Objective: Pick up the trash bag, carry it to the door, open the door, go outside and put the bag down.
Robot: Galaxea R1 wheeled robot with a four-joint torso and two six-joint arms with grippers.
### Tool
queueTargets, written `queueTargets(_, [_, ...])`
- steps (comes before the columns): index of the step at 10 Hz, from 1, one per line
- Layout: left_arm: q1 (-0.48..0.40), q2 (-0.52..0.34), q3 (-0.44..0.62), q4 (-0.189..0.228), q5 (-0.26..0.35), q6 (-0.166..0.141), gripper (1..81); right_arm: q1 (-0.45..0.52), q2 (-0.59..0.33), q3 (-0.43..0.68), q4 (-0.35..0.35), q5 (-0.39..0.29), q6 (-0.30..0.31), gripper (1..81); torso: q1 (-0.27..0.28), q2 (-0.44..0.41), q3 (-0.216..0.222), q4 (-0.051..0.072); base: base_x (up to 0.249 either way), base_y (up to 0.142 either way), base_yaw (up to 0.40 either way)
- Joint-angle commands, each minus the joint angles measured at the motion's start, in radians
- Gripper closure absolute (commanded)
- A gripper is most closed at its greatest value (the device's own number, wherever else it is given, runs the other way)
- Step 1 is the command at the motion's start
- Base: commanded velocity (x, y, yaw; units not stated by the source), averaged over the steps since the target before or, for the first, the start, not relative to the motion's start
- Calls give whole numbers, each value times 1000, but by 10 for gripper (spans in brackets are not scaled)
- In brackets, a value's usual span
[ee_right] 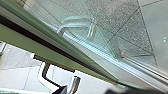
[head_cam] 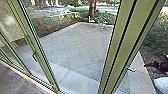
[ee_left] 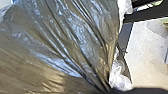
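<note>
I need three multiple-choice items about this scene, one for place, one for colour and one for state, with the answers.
1. Where is the tree trunk?
A) indoors
B) beyond the paving
C) inside a pot

2. What colour is the door frame?
A) red
B) white
C) green

3. How does the trash bag look?
A) creased
B) smooth
C) neatly rolled

1 B: the tree trunk rises past the paving's far edge.
2 C: the head view shows green posts.
3 A: folds show in the left wrist view.

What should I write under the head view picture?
Green door frame before a paved yard, with a tree trunk beyond.
</note>
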Motion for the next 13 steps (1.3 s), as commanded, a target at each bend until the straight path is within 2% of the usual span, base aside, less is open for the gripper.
queueTargets(1, [13,2,8,13,81,8,811,160,-35,-11,-100,-99,-9,10,0,0,0,0,0,0,0])
queueTargets(2, [13,1,8,13,81,8,811,179,-36,-8,-148,-145,-10,10,0,0,0,0,0,0,0])
queueTargets(3, [13,1,8,11,81,8,811,195,-39,-8,-162,-168,-10,10,0,0,0,0,0,0,0])
queueTargets(4, [13,2,8,11,81,8,811,197,-42,-11,-171,-176,-12,10,1,0,98,0,0,0,0])
queueTargets(6, [13,1,8,11,82,8,811,209,-44,-22,-203,-205,-13,10,1,1,125,0,0,0,0])
queueTargets(7, [13,1,8,11,81,7,811,214,-44,-25,-208,-218,-13,10,1,1,57,0,0,0,0])
queueTargets(8, [13,2,8,11,82,7,811,214,-47,-32,-219,-221,-15,10,1,1,89,0,0,0,0])
queueTargets(10, [13,1,8,11,82,7,811,214,-49,-60,-231,-239,-47,10,-1,0,110,0,0,0,0])
queueTargets(11, [13,1,8,10,82,7,811,208,-47,-81,-229,-242,-71,10,-1,0,151,-37,0,0,0])
queueTargets(13, [13,2,8,10,82,7,811,211,-50,-98,-231,-256,-110,10,-1,0,167,-56,0,0,0])
